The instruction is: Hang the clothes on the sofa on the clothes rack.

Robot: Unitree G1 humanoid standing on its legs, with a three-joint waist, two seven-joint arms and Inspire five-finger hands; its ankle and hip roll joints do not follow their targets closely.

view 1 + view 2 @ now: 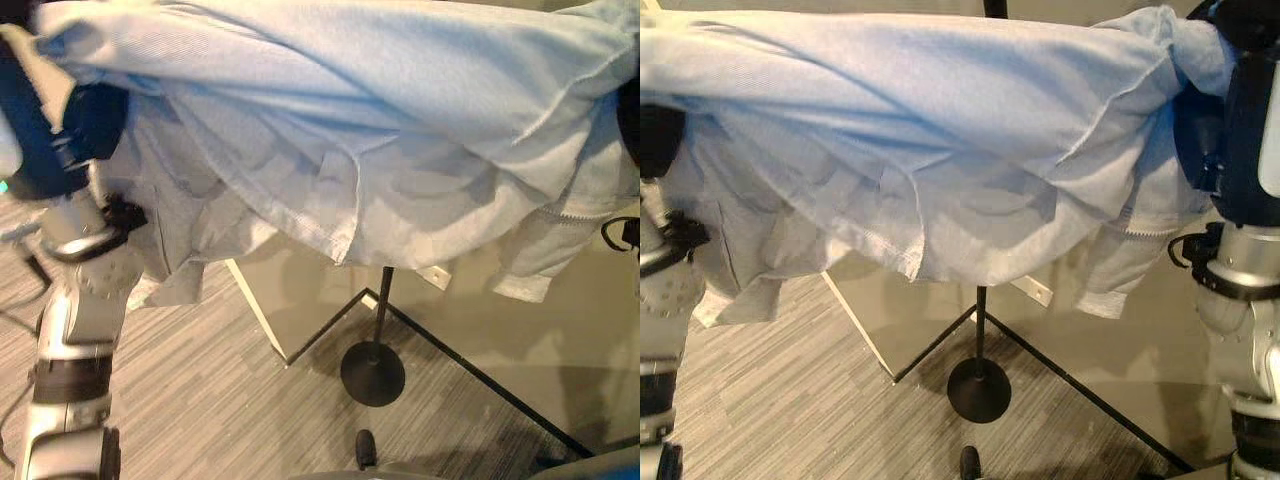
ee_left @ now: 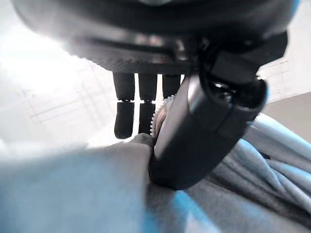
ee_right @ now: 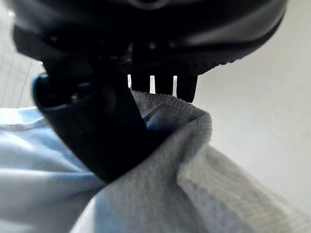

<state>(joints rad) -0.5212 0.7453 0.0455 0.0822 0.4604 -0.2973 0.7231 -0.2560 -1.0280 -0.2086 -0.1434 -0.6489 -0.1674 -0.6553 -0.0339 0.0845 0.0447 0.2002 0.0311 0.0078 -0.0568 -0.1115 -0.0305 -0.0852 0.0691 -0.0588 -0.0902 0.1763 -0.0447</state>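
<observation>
Garment (image 1: 940, 120): you have a pale blue, thin-ribbed top with stitched seams, stretched wide.
Position: pinched between left hand (image 2: 194, 131) and right hand (image 3: 97, 136), sagging below both.
Rack pole (image 1: 980, 325): upright beneath its hem.

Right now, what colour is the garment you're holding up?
Light blue garment, best in the right eye view.

Left hand (image 2: 194, 131) raised at left, thumb and fingers pinched shut | Right hand (image 3: 97, 131) raised at right, likewise clamped
</observation>
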